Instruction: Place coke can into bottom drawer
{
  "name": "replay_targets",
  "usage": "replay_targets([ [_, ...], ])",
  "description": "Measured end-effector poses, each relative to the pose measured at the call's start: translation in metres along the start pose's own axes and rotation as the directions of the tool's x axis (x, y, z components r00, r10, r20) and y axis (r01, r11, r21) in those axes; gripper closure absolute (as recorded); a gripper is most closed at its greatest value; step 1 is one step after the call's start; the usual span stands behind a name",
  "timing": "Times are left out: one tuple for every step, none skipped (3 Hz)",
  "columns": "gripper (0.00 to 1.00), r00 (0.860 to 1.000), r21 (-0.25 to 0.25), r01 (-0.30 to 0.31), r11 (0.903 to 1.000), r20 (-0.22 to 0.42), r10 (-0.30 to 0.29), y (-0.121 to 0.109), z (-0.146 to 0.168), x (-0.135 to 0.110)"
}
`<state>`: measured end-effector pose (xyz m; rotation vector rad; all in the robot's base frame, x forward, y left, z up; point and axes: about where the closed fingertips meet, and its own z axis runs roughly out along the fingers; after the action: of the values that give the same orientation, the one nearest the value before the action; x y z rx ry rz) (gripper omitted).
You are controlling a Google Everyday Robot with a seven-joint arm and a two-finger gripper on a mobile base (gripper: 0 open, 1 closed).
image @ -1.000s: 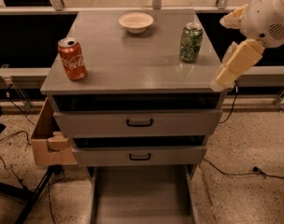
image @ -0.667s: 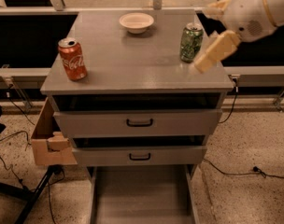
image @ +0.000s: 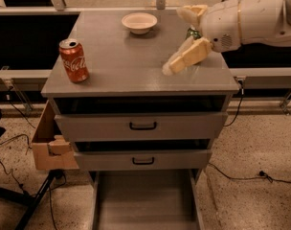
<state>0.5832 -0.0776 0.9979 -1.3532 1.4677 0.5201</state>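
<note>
The coke can (image: pixel 73 61), red-orange with white script and a silver top, stands upright at the front left of the grey cabinet top (image: pixel 126 66). The bottom drawer (image: pixel 143 200) is pulled out at the foot of the cabinet, showing a bare flat grey floor. My gripper (image: pixel 174 41), cream-coloured, hangs over the right part of the cabinet top, well to the right of the coke can. It is open and holds nothing.
A white bowl (image: pixel 139 22) sits at the back middle of the top. A green can (image: pixel 192 32) is mostly hidden behind the gripper. Two upper drawers (image: pixel 143 126) with black handles stand slightly ajar. A cardboard box (image: pixel 47 145) hangs on the cabinet's left. Cables lie on the floor.
The arm has swung left over the cabinet top, so the gripper now covers most of the green can. The coke can and the drawers have not moved.
</note>
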Motion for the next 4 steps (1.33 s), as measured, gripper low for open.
replay_targets([
  [0.00,1.000,-0.009,0.005,0.9999,0.021,-0.005,0.002,0.005,-0.006],
  [0.00,1.000,-0.036,0.002,0.9993,0.026,-0.001,0.003,0.029,0.000],
  [0.00,0.996,-0.053,-0.025,0.9983,0.080,0.030,-0.001,0.071,0.016],
  [0.00,0.987,-0.043,-0.087,0.9952,0.133,0.092,-0.015,0.115,0.032],
])
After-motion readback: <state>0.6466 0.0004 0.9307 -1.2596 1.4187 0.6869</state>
